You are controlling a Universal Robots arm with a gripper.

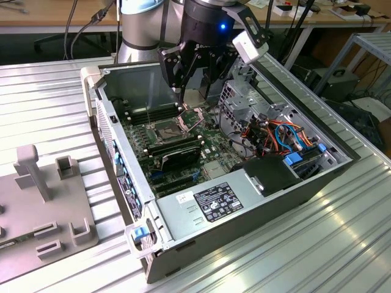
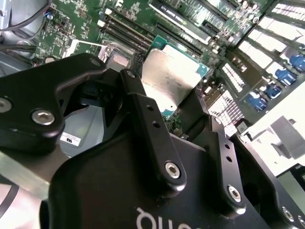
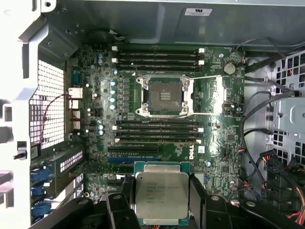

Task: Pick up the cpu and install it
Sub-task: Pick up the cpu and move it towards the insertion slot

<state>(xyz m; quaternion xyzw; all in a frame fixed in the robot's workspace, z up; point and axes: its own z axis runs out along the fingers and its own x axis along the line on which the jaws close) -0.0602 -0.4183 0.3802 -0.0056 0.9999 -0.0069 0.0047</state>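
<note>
The fingers (image 3: 197, 193) clamp the cpu (image 3: 161, 195) by two opposite edges, level above the motherboard (image 3: 219, 109) — apart from the open socket (image 3: 163, 97) beyond — so I judge the carry wants it held flat, its edges squared to the socket frame.

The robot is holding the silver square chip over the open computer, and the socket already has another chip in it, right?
Not quite. The gripper does hold the cpu over the open computer case, but the socket has no chip in it: the first wrist view shows it empty.
</note>
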